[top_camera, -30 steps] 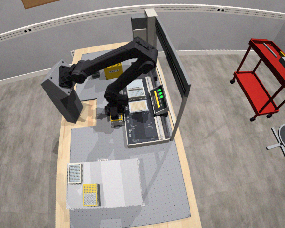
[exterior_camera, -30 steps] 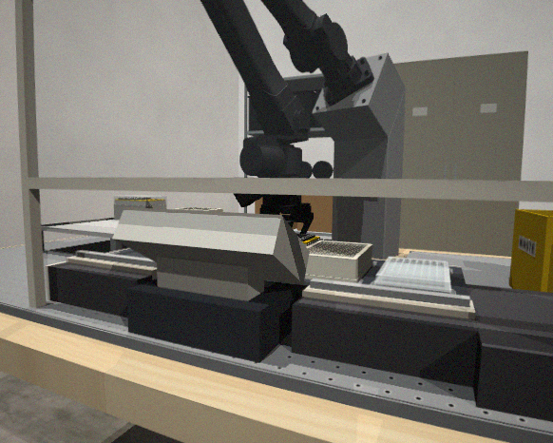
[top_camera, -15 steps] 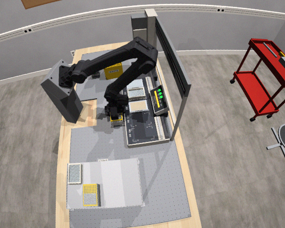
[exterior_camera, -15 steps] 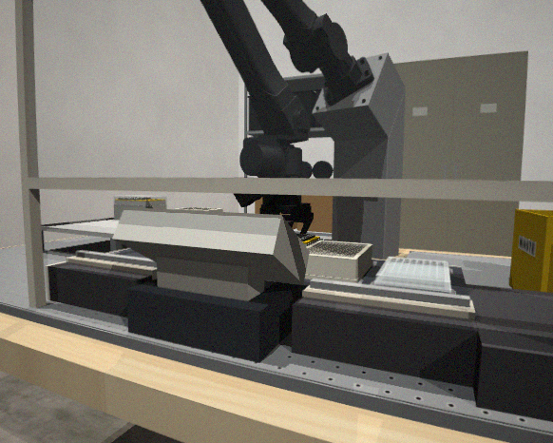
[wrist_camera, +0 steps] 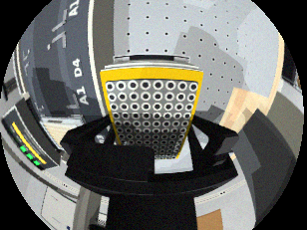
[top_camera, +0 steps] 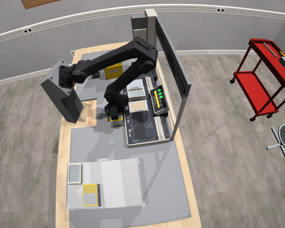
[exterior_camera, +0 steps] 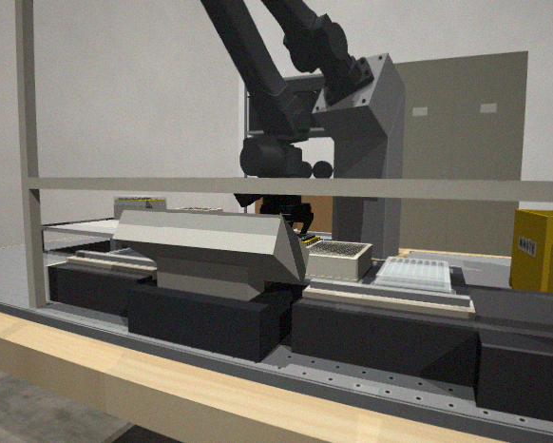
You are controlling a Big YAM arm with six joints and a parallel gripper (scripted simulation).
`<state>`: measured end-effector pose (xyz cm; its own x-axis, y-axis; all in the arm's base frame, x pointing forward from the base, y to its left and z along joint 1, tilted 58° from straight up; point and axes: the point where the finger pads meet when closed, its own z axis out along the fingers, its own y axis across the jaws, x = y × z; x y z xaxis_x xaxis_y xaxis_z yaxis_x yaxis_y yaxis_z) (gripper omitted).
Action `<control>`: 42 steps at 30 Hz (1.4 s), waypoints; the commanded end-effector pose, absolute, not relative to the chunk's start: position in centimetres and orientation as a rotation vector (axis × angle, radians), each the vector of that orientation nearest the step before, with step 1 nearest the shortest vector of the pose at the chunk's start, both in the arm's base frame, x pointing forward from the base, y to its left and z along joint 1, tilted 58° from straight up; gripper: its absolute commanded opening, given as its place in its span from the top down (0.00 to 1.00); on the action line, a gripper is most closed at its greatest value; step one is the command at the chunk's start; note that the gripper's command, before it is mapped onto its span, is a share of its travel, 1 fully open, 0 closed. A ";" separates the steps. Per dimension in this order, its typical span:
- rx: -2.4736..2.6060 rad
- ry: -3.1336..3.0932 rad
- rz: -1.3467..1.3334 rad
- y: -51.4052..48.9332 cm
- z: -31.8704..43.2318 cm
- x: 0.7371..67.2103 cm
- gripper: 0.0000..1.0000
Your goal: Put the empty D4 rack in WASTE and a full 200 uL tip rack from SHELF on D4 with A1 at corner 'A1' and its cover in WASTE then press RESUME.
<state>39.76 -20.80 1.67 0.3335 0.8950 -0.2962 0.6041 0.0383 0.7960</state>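
Observation:
A yellow-framed tip rack with open holes sits in the grey nest beside the deck's near edge. A sliver of it shows in the exterior view. My gripper is open and straddles the rack's near end, its fingers standing clear of the rack's sides. Deck position D4 is bare and dark, with its 'A1' corner mark showing in the wrist view. The yellow WASTE bin stands at the far end of the table. On the SHELF top stand a yellow rack and a white-framed rack.
A cream plate and clear labware occupy the deck next to D4. The control panel shows a lit yellow strip. A tall frame post borders the deck. A small dark box sits beside the bin.

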 end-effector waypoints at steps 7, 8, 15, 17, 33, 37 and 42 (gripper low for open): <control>1.669 1.374 0.382 -20.5 1.3 39.0 0.00; 1.660 1.372 0.375 -20.7 1.8 38.6 0.00; 1.672 1.391 0.375 -19.4 1.7 37.3 0.00; 1.671 1.393 0.378 -19.1 1.9 37.2 0.00; 1.679 1.381 0.387 -18.1 3.1 35.6 0.00; 1.678 1.381 0.387 -17.9 3.4 35.3 0.00; 1.678 1.381 0.388 -17.6 3.7 34.8 0.00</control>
